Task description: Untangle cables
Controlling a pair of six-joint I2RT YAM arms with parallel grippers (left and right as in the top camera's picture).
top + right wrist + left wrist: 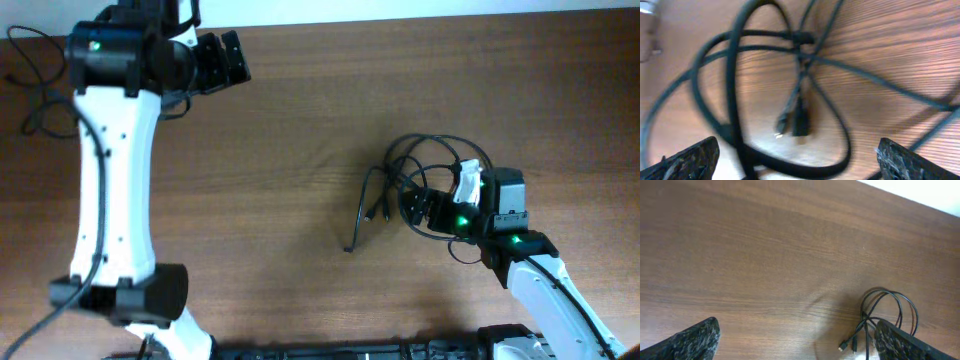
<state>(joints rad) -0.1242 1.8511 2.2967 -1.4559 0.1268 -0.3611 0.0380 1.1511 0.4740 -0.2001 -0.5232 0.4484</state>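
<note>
The cables lie as a tangle of thin black loops on the brown table, right of centre. Two loose ends trail left, one with a plug. My right gripper hovers open right over the tangle. In the right wrist view the cables fill the frame. Two small plugs lie side by side, and one loop curves between the spread fingers. My left gripper is open at the far left, well away. Its wrist view shows the cables and two plugs by the right finger.
Thicker black wires run by the left arm's base at the far left. A white piece sits by the right gripper at the tangle's edge. The table's far edge meets a white wall. A dark rail lines the front edge.
</note>
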